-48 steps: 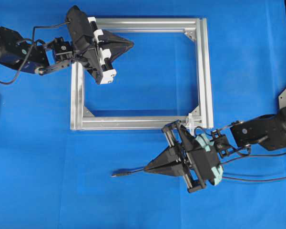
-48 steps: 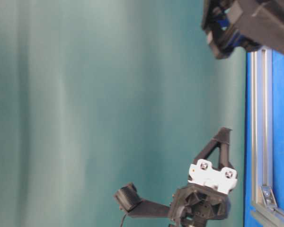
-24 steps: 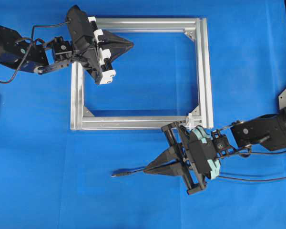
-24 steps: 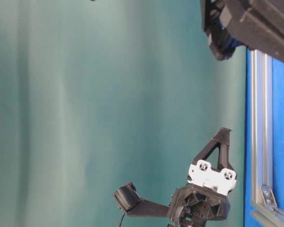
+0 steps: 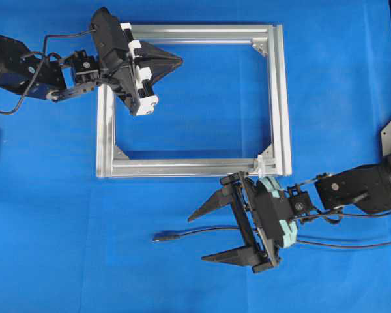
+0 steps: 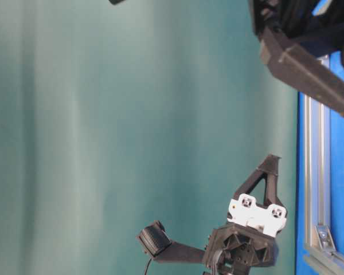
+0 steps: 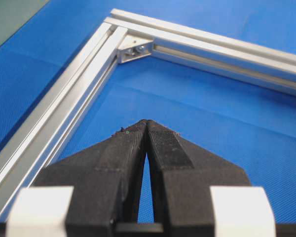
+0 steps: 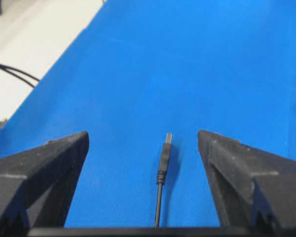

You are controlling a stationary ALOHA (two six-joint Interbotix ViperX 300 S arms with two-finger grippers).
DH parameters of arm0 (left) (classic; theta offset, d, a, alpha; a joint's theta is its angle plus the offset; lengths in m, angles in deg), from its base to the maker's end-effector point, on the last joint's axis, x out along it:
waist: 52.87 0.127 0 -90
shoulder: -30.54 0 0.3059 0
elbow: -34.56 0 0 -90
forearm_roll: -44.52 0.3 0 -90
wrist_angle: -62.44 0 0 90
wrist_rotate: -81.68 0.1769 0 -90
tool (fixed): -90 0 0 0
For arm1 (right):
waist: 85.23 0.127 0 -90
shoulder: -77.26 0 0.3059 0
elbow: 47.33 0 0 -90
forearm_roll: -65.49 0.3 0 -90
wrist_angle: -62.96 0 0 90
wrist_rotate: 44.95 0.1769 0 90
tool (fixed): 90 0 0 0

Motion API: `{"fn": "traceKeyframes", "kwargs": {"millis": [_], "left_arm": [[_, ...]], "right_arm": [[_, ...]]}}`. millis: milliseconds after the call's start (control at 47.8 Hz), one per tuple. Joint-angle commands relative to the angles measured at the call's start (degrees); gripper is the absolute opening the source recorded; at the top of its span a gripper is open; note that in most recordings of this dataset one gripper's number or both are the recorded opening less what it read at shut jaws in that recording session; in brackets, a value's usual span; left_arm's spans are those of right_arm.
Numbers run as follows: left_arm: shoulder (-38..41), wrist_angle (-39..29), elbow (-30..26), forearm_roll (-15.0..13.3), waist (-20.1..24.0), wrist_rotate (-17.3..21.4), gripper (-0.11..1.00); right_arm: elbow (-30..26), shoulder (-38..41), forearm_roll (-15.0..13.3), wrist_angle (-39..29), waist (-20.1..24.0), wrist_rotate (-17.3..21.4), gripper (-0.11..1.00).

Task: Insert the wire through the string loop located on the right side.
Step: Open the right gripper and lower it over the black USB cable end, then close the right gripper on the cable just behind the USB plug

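The right claw (image 5: 203, 236) is hanging over the blue table (image 5: 65, 215) near its front edge, just below the lower right corner of the metal frame (image 5: 284, 98), and its two black fingers are standing wide apart with nothing between them but the wire (image 5: 202, 231). The wire is lying flat on the table, running from under the right arm toward the left, and its small plug tip (image 5: 164, 238) is resting well past the fingertips, clear of both. In the right wrist view the plug (image 8: 165, 150) is sitting on the cloth midway between the spread fingers (image 8: 49, 158), touching neither. The string loop (image 5: 260, 162) is showing as a tiny whitish bit sticking out from the frame's lower right corner, just above the right claw's body; the wire is not passing through it. The left claw (image 5: 180, 60) is hovering over the frame's upper left corner with its fingers pressed together and gripping nothing, the tips (image 7: 146, 123) pointing into the open middle of the frame.
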Motion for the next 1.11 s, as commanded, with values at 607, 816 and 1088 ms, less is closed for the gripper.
{"fn": "traceKeyframes", "kwargs": {"millis": [607, 816, 1088], "left_arm": [[-2.2, 0.0, 1.14, 0.09, -0.26, -0.09, 0.0], [-2.46, 0.0, 2.02, 0.18, -0.53, -0.18, 0.0], [-2.46, 0.0, 2.11, 0.18, -0.62, -0.18, 0.0]], "right_arm": [[-5.89, 12.74, 10.99, 1.32, 2.02, -0.18, 0.77], [-6.06, 12.92, 11.07, 0.97, 2.2, -0.26, 0.76], [-5.62, 12.92, 10.9, -0.09, 2.37, -0.79, 0.46]]}}
